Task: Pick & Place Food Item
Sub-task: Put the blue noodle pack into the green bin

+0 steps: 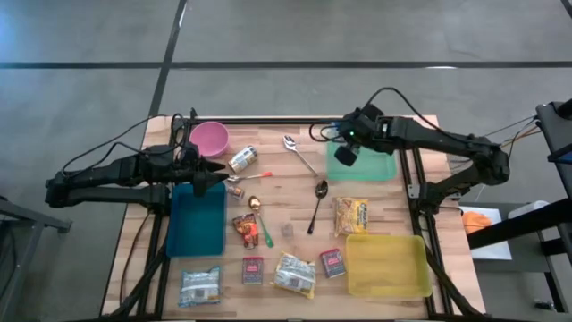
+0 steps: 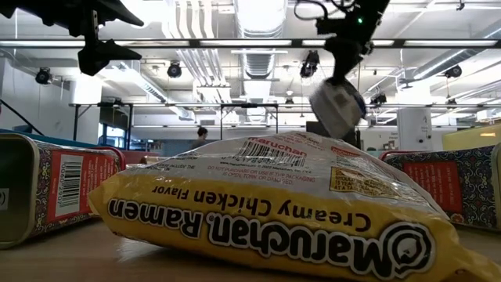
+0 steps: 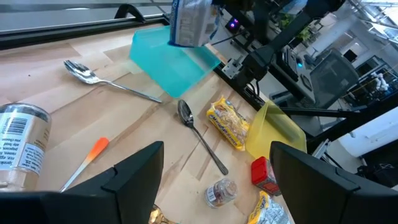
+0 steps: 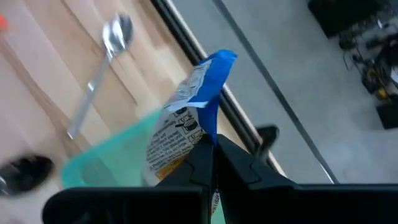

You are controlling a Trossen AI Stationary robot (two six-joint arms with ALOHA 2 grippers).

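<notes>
We see a light wooden table (image 1: 286, 201) on a grey floor, with a workshop room of ceiling lights and pipes behind it in the low view. Our right gripper (image 1: 347, 148) hangs in the air above the green tray (image 1: 368, 167) at the far right of the table, its fingers pressed together on the edge of a blue-and-white food packet (image 4: 189, 121), which dangles below them clear of the tray. In the low view that packet (image 2: 338, 106) shows well above the table.

Our left gripper (image 1: 217, 173) hovers above the far edge of the blue tray (image 1: 197, 224), its fingers (image 3: 134, 171) spread apart and holding nothing. Just beside it lie a can (image 1: 242, 159) on its side and a pink bowl (image 1: 211, 138).

Between the trays rest four spoons: a silver spoon (image 1: 299, 154), a dark spoon (image 1: 317, 204), one with a green handle and one with an orange handle. A yellow noodle packet (image 1: 350, 216) lies between the green tray and the yellow tray (image 1: 387, 265). Near the front edge lies a ramen packet (image 1: 294, 274), flanked by two small red boxes (image 1: 252, 270), with a silvery packet (image 1: 199, 286) at the left.
</notes>
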